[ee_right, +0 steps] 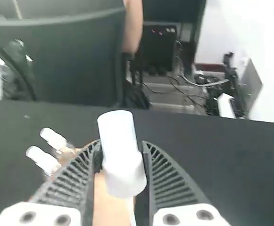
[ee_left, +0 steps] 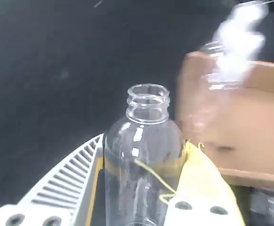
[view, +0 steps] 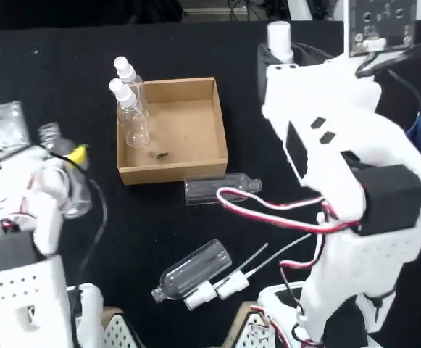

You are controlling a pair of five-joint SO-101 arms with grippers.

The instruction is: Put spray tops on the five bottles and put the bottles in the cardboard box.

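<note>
Here's the open bottle (ee_left: 146, 141): clear plastic, threaded neck bare, no top on it. It is pinched around its body by the left fingers (ee_left: 70, 183), one of them faced in yellow, over at the left of the high view. Up at the upper right, the right fingers (ee_right: 167, 179) are clamped on a white spray top (ee_right: 120, 155), its rounded cap end sticking out past the tips.

Between the two arms, upper centre, sits the cardboard box (view: 174, 172). Two capped bottles (view: 134, 119) stand upright against its left wall, their white tops poking above the rim.

Just below the box's front wall, a third bottle (view: 217, 190) lies on its side on the black bench (view: 65, 43), uncapped, neck pointing right. Lower centre, a fourth bottle (view: 192, 270) lies slanted, also bare, with its neck toward the lower left. Two loose spray tops (view: 203, 293) lie right beside it, their thin dip tubes stretching up to the right.
</note>
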